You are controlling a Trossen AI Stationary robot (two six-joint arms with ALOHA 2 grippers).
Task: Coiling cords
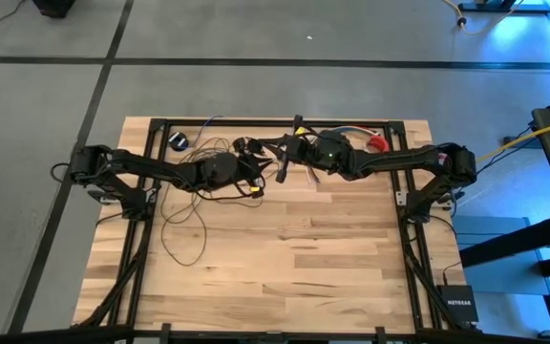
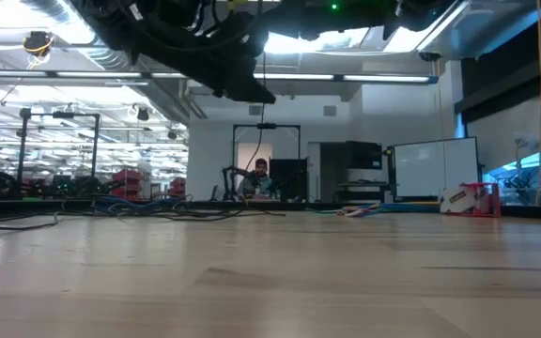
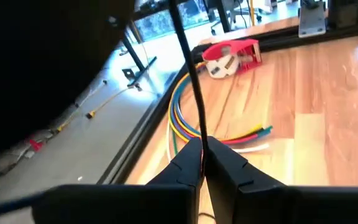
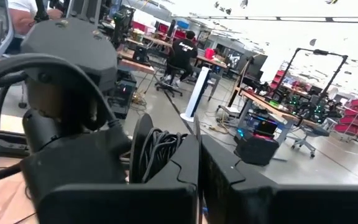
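Note:
The cords are one thin dark wire. Its loose loops [image 1: 187, 196] lie on the table's left part, and its small black puck [image 1: 179, 141] rests near the far edge. Both grippers meet above the table's far middle, raised clear of it. My left gripper [image 1: 258, 180] is shut on a single strand [image 3: 188, 68]. My right gripper [image 1: 285, 159] is shut beside a small coil of several turns [image 4: 157, 149]. In the low view a strand [image 2: 261, 103] hangs straight down from the grippers. My left gripper pinches one strand of the cord [image 3: 200, 134] between its two fingertips. The strand runs on straight and taut past the fingertips, away from the gripper. My right gripper has the coil's turns [image 4: 178, 138] running in between its shut fingers. The coil stands out to one side of them, lifted clear of the table. The pinch itself is hidden by the fingers.
A short bundle of multicoloured wires [image 3: 185, 118] and a red and white tape dispenser [image 3: 232, 57] lie at the table's far right. A yellow cable [image 1: 518, 143] runs off the table on the right. The near half of the wooden table [image 1: 285, 277] holds only a cord loop and a black NETGEAR box at its right edge.

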